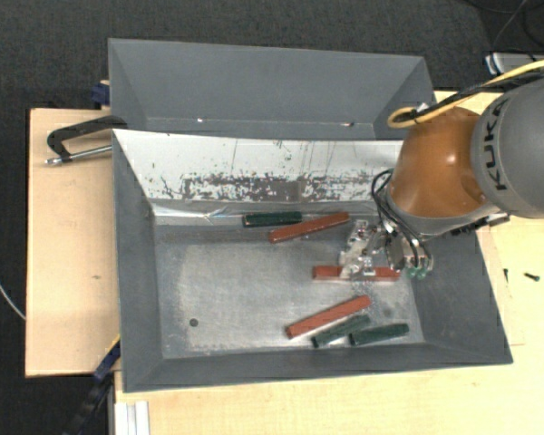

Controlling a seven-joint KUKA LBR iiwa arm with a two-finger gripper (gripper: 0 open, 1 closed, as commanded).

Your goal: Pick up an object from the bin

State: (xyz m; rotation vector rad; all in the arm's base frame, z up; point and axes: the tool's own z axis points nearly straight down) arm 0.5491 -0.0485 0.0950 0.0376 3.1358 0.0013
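End effector (370, 259) over short red bar (331, 273); spread or not, I can't tell. Bar likely light, rigid; pinch mid-length.

This looks like a robotics lab or test cell, not a home or a shop. An industrial arm (521, 143) with the maker's name KUKA lettered on its grey casing reaches in from the right. Its wrist sits under an orange cover (435, 170), and a yellow cable (453, 98) runs over it. Below it a plain grey sheet-metal bin (272, 89) stands on a pale bench (490, 397). The bin's inner back wall is scratched and scuffed. In the bin lie a few plain red and dark green sticks (326, 317), all alike in shape. Dark carpet (254, 7) lies around, with loose black cables (499, 3) across it at the top right.
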